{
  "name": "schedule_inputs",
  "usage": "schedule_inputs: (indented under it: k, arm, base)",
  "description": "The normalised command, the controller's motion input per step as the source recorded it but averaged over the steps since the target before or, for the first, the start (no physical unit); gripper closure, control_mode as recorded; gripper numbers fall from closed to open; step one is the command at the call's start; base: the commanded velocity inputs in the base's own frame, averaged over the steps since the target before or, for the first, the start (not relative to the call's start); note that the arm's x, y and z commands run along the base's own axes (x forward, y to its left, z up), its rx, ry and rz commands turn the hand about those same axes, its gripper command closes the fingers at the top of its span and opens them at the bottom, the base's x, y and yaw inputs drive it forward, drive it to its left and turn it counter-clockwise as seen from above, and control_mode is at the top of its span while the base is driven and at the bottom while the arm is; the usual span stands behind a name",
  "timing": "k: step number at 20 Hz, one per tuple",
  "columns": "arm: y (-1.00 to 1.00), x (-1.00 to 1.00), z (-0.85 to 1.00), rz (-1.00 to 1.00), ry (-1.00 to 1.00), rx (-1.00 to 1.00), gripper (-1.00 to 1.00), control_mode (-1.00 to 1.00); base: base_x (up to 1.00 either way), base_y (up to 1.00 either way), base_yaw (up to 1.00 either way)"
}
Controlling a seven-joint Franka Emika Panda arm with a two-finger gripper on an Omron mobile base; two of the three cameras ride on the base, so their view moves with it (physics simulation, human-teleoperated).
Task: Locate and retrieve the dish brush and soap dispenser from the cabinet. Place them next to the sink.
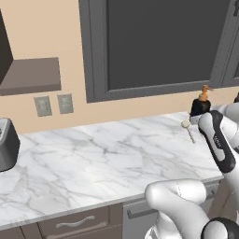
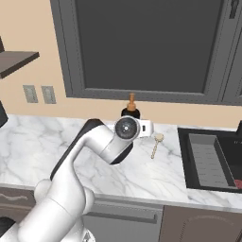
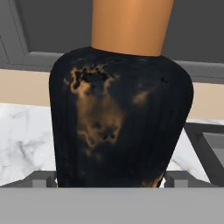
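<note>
**Soap dispenser in the jaws, beside the sink**

Nearest, the gripper (image 3: 112,177) sits around the soap dispenser (image 3: 120,118), one fingertip either side of its base; whether the pads truly clamp it I cannot tell; the squat black body looks rigid, smooth and probably slippery, best held low on the belly, not the pump; it stands on the marble counter (image 2: 42,142); beside it lies the dish brush (image 2: 156,142), then the sink (image 2: 186,163).

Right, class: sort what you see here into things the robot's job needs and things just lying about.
Job:
soap dispenser, between the gripper fingers
dish brush, lying on the counter
sink

Just there:
cabinet shelf
toaster
wall outlets
window
drawers
</note>
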Motion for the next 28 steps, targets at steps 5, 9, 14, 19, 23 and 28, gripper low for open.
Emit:
schedule_inputs:
  k: [5, 9, 14, 19, 23, 28]
  arm:
    - [-0.8, 0.08, -0.54, -0.03, 0.06, 0.0, 1.0, -1.0]
    - [-0.73, 0.04, -0.6, -0.02, 0.07, -0.03, 1.0, -1.0]
    - [-0.56, -0.01, -0.54, 0.0, -0.01, -0.01, 1.0, -1.0]
    - [-0.33, -0.04, -0.47, 0.02, 0.01, 0.01, 1.0, -1.0]
    - [-0.24, 0.0, -0.63, 0.03, 0.03, 0.0, 1.0, -1.0]
    - [-0.16, 0.0, -0.55, 0.04, 0.02, -0.01, 1.0, -1.0]
  base:
    - [0.0, 0.0, 0.0]
    - [0.0, 0.0, 0.0]
    - [0.0, 0.0, 0.0]
    - [0.0, 0.0, 0.0]
    - [0.0, 0.0, 0.0]
    - [0.0, 0.0, 0.0]
